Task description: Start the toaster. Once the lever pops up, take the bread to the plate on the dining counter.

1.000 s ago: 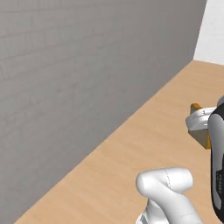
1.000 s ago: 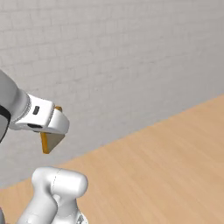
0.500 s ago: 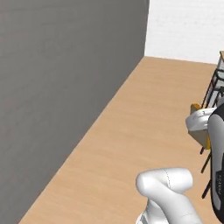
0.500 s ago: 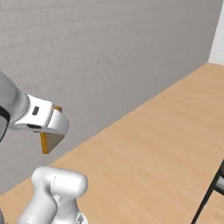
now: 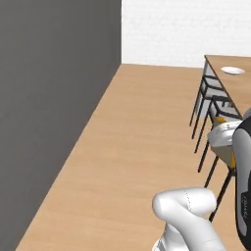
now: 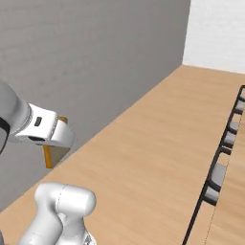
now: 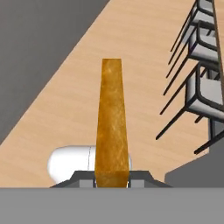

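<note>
Golden-brown crust: the bread [image 7: 112, 127] seen edge-on in the hand view, a narrow upright slab standing out from the gripper [image 7: 112, 178], whose two dark finger tips press against it on either side at its base. The pincer is clamped on the slice. In the right base view the bread [image 6: 53, 155] hangs as a tan wedge with an orange-brown edge just under the white hand, over the wood floor [image 6: 158, 158] and near the grey wall [image 6: 91, 62].

Light wood top: the dining counter [image 5: 233, 83], in the left base view at the far right, well ahead of the bread. A round white plate [image 5: 232, 70] lies on it towards its far end, apart from the held slice.

Black metal frames, grey seats: a row of chairs [image 5: 212, 105] along the near side of the dining counter, between the counter and the open floor. The same chairs [image 7: 202, 65] run up the right side of the hand view, beside the bread but not touching it.

White brick: the back wall [image 5: 186, 29] beyond the dining counter.
</note>
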Tool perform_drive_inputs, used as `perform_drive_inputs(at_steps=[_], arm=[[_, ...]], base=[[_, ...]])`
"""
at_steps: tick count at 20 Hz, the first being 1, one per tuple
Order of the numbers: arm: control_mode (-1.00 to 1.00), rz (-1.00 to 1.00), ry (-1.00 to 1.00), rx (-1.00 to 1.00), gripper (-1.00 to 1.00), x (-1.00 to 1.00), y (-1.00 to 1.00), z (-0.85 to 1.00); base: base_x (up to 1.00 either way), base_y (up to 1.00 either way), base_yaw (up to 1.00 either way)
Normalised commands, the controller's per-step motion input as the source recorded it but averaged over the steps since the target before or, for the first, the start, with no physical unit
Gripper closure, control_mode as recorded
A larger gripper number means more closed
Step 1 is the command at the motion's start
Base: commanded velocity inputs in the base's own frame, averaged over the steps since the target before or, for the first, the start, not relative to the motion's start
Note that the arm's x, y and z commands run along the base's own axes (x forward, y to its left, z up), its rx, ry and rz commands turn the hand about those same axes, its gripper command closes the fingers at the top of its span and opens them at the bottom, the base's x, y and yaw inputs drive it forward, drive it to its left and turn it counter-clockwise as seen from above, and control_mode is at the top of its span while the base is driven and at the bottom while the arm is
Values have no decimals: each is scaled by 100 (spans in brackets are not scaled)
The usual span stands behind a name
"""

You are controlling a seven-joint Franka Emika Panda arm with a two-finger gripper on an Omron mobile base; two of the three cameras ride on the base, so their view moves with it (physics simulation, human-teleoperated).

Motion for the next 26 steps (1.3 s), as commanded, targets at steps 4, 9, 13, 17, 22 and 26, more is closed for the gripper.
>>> perform_drive_inputs(at_steps=[4, 9, 13, 17, 22, 26], arm=[[100, 0, 0, 0, 100, 0, 0, 0], [100, 0, 0, 0, 100, 0, 0, 0], [100, 0, 0, 0, 100, 0, 0, 0], [100, 0, 0, 0, 100, 0, 0, 0], [100, 0, 0, 0, 100, 0, 0, 0], [100, 0, 0, 0, 100, 0, 0, 0]], base=[[56, 11, -43], [40, 33, -44], [48, 57, -37], [67, 71, -29], [76, 72, -25], [77, 74, -25]])
